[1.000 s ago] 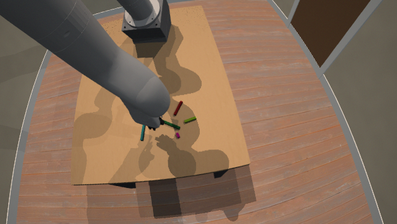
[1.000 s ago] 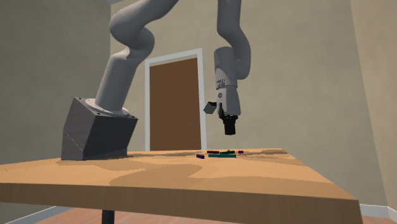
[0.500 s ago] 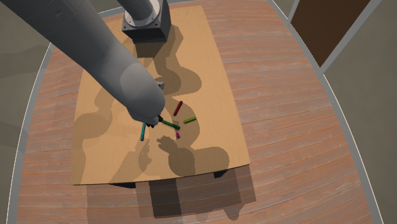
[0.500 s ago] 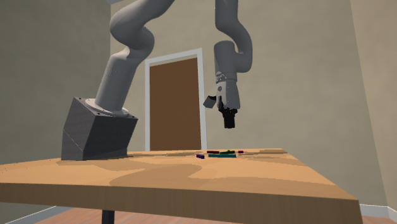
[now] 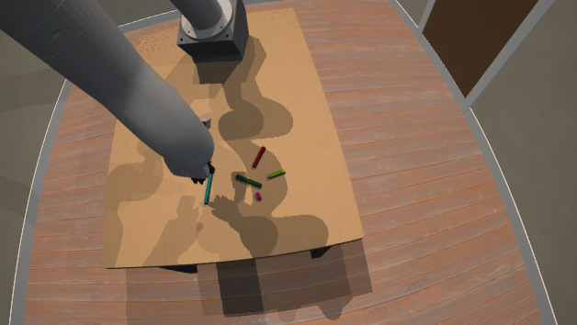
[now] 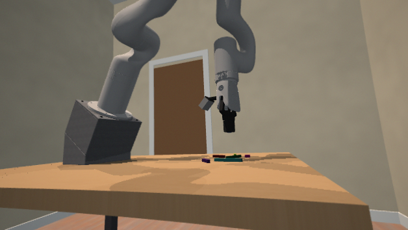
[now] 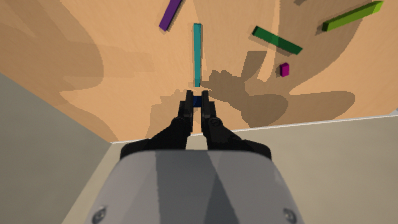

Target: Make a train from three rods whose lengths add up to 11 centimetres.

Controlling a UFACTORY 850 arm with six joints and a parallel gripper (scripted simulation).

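My gripper (image 7: 197,99) (image 6: 229,127) is shut on a small blue rod (image 7: 197,101), seen as a dark blue bit between the fingertips in the wrist view. It hangs well above the table. A turquoise rod (image 7: 197,54) lies flat below it, in line with the fingers; it also shows in the overhead view (image 5: 208,188). A green rod (image 5: 248,181), a magenta rod (image 5: 258,196), a lime rod (image 5: 277,173) and a red rod (image 5: 258,157) lie to the right. A purple rod (image 7: 171,15) lies left of the turquoise one; the arm hides it in the overhead view.
The robot base (image 5: 212,34) stands at the far end of the table. The table's near edge (image 7: 300,124) runs close below the gripper in the wrist view. A door (image 6: 179,107) is behind the table.
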